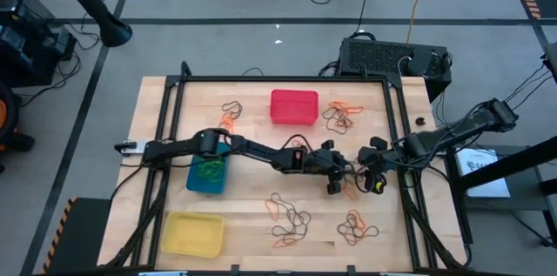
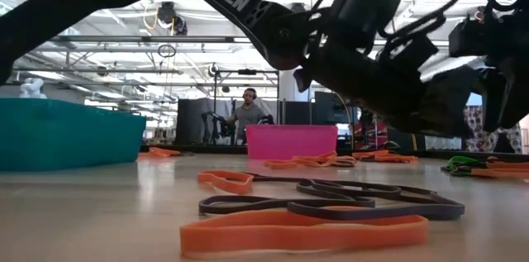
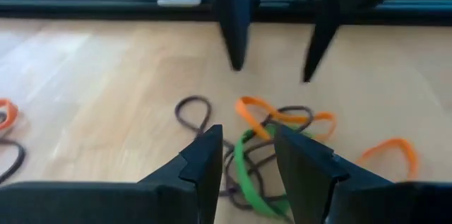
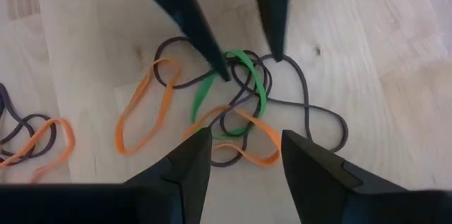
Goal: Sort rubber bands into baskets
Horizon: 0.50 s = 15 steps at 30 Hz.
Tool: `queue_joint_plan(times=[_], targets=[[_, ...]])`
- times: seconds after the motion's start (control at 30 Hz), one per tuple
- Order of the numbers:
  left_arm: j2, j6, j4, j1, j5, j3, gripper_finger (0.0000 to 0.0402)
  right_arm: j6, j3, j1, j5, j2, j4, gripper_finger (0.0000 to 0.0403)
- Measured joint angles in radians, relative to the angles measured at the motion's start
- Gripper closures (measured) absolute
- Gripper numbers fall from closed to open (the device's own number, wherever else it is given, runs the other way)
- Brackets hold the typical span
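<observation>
Both grippers meet over one tangle of thin elastic rubber bands right of centre in the high view. The left gripper (image 1: 338,180) reaches in from the left, its two dark fingers (image 3: 205,164) spread apart with nothing clamped between them; in its wrist view a green rubber band (image 3: 247,174) lies in the gap on the wood, woven with an orange band (image 3: 282,116) and dark brown loops (image 3: 194,107). The right gripper (image 1: 372,178) comes from the right, its fingers (image 4: 187,164) likewise parted and empty, poised over the same knot; whether either set of tips touches the bands I cannot tell. In the right wrist view the green band (image 4: 251,86) sits at the middle of the tangle, with the other arm's tips coming down onto it from the top of the frame.

The pale wooden table (image 1: 252,206) carries further heaps: one at lower centre (image 1: 289,219), one at lower right (image 1: 357,228), one right of the red rectangular plastic basket (image 1: 294,106) at upper centre, one to its left. The blue plastic basket (image 1: 207,174), left of centre, holds green bands and is partly covered by the left arm. The yellow plastic basket (image 1: 192,232) stands at lower left.
</observation>
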Motion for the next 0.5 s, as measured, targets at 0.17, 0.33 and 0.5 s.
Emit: queue_joint_plan(times=[0.17, 0.33, 0.5], targets=[[0.007, -0.022, 0.004, 0.002, -0.004, 0.001, 0.0265, -0.003, 0.0, 0.0, 0.001, 0.0, 0.001, 0.0238], [0.022, -0.024, -0.023, 0.001, -0.011, 0.0, 0.0265, -0.008, 0.0, 0.0, 0.021, 0.0, 0.011, 0.0238], [0.033, -0.042, -0.021, 0.004, -0.001, 0.0, 0.0265, -0.008, 0.0, 0.0, 0.023, 0.0, 0.012, 0.0238]])
